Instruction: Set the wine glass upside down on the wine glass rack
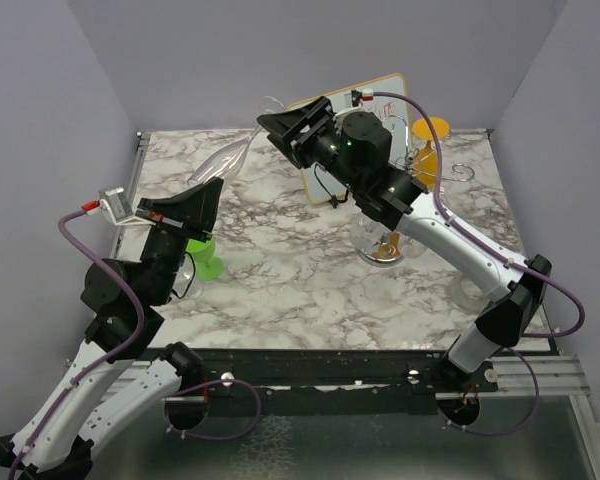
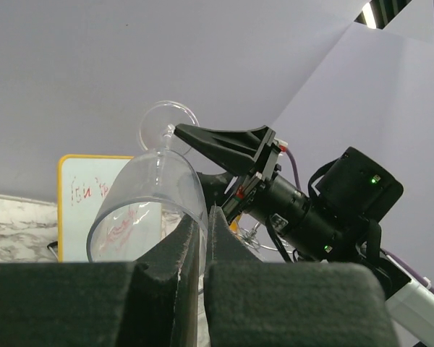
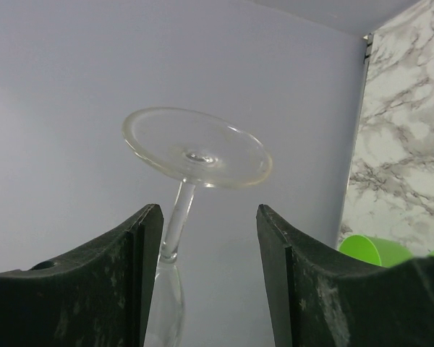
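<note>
The left gripper (image 1: 212,188) is pinched shut on the rim of the wine glass (image 1: 230,158). It holds the glass in the air over the table (image 1: 300,275), tilted, with the foot pointing away. This looks like a way to offer the stem to the other arm. The right gripper (image 3: 210,217) stands open astride the stem just below the foot, with a gap on each side. A hold there would probably let it hang the glass foot-up. The rack (image 1: 380,250) stands well apart, to the right, beneath the right arm.

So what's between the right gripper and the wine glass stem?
Nothing: the right wrist view shows the wine glass stem alone inside the open right gripper.
</note>
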You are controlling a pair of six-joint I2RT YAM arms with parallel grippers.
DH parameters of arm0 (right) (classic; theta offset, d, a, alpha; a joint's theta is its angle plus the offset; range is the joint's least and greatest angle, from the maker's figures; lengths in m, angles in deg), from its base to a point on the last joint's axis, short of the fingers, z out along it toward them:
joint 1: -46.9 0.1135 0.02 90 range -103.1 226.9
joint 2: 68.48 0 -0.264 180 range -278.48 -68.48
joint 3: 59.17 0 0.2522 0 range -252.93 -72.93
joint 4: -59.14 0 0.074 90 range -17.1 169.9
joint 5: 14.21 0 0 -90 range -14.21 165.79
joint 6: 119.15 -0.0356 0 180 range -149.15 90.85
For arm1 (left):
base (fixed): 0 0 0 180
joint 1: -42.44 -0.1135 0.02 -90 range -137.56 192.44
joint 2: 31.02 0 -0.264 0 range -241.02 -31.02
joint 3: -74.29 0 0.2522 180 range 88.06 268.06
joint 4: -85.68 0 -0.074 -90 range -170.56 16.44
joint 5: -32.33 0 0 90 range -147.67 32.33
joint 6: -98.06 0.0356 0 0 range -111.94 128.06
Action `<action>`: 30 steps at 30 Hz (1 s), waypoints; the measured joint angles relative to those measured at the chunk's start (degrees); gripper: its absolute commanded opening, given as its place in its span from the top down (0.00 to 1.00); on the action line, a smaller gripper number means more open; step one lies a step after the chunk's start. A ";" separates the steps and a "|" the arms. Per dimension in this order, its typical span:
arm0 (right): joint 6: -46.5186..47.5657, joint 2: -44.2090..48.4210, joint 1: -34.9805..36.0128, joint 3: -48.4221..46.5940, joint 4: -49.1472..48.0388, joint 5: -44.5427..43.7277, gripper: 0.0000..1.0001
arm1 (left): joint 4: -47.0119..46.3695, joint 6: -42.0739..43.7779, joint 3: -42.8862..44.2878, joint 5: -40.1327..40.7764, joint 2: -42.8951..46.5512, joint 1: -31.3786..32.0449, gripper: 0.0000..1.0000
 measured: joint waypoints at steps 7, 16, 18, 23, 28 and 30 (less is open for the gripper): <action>-2.80 -0.42 0.00 -1.09 -2.21 -0.04 0.61 | 0.15 -0.48 -0.26 -0.74 0.33 0.00 1.00; -6.56 -3.98 0.00 -4.26 -2.40 -0.02 0.73 | 0.31 -0.63 -0.28 -0.68 1.14 0.00 1.00; -6.97 -4.44 0.00 -4.87 -2.34 0.00 0.73 | 0.37 -0.63 -0.28 -0.68 1.16 0.00 1.00; -7.80 -5.57 0.00 -7.23 -2.16 0.59 0.80 | 0.33 -0.63 -0.28 -0.70 1.27 0.00 1.00; -8.63 -6.08 0.02 -7.93 -2.08 1.57 0.99 | 0.52 -0.83 -0.55 -0.50 1.64 0.00 0.83; -7.80 -6.03 0.02 -7.74 -2.99 1.55 1.00 | 1.25 -1.29 -0.72 -0.50 1.75 0.00 0.68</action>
